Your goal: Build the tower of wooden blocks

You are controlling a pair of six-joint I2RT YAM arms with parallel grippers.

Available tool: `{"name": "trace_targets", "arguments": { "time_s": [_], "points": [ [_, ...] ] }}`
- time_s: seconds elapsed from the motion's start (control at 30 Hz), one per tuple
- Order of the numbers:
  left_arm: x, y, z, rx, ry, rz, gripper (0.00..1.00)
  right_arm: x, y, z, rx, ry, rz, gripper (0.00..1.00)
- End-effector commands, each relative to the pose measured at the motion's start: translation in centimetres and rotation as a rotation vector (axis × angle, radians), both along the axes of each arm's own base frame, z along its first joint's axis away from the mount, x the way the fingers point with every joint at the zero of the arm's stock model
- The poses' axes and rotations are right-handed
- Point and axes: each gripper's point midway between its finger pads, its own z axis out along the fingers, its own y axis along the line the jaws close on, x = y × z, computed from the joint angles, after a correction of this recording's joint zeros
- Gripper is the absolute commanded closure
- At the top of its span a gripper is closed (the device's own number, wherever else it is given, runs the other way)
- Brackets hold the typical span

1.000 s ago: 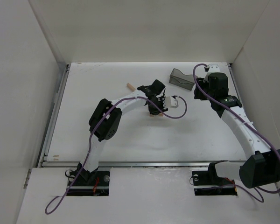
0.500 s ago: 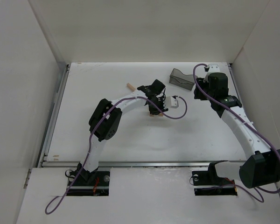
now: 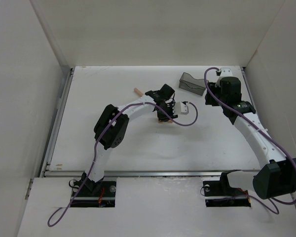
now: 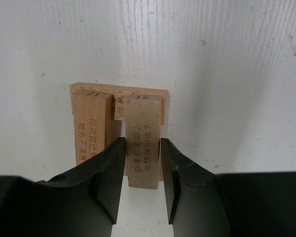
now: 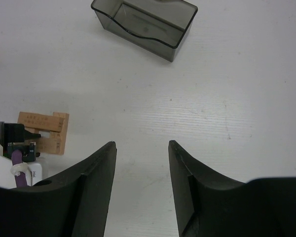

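Laboratory robot cell: white tabletop [image 3: 138,148] enclosed by plain white panels [image 3: 153,29], with left arm [image 3: 111,129] and right arm [image 3: 259,138] bolted at the near edge.

White tabletop [image 3: 138,153], plain white walls [image 3: 153,29] at 9, 12, 3 o'clock; rail [image 3: 58,121] along 9 edge, prob. metal; even light.

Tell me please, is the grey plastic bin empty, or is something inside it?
Empty. In the right wrist view the grey plastic bin stands open side up, and only its bare floor shows inside.
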Motion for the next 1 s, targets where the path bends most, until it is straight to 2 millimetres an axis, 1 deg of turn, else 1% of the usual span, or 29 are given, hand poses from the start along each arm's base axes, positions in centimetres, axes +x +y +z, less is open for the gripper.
{"name": "trace_targets", "arguments": {
  "time_s": [0.0, 0.17, 0.37, 0.4, 0.63, 0.7, 0.73, 0.87, 0.9, 0.97],
  "points": [
    [0.1, -0.2, 0.2, -0.012, -0.009, -0.019, 0.68, 0.4, 0.0, 1.8, 0.008, -0.076, 0.008, 0.48],
    [0.3, 0.0, 0.2, -0.001, -0.012, 0.006, 0.66, 0.4, 0.0, 1.8, 0.008, -0.076, 0.008, 0.48],
    [0.4, 0.1, 0.2, 0.005, -0.017, 0.011, 0.66, 0.4, 0.0, 1.8, 0.008, -0.076, 0.008, 0.48],
    [0.6, -0.1, 0.5, -0.004, -0.021, 0.018, 0.66, 0.4, 0.0, 1.8, 0.008, -0.076, 0.008, 0.48],
    [0.4, 0.1, 0.6, 0.003, -0.007, 0.026, 0.66, 0.4, 0.0, 1.8, 0.008, -0.076, 0.008, 0.48],
    [0.2, 0.2, 0.6, 0.009, 0.0, 0.026, 0.65, 0.4, 0.0, 1.8, 0.008, -0.076, 0.008, 0.48],
    [0.2, 0.2, 1.0, 0.003, -0.007, 0.026, 0.63, 0.4, 0.2, 1.8, 0.012, -0.075, 0.016, 0.48],
    [0.0, 0.3, 0.9, 0.008, 0.004, 0.034, 0.61, 0.4, 0.2, 1.8, 0.013, -0.075, 0.016, 0.48],
    [0.1, 0.3, 1.4, 0.002, -0.002, 0.034, 0.61, 0.4, 0.2, 1.8, 0.013, -0.075, 0.016, 0.48],
    [0.1, 0.3, 1.4, 0.0, 0.002, 0.042, 0.61, 0.4, 0.2, 1.8, 0.013, -0.075, 0.016, 0.48]
  ]
}}
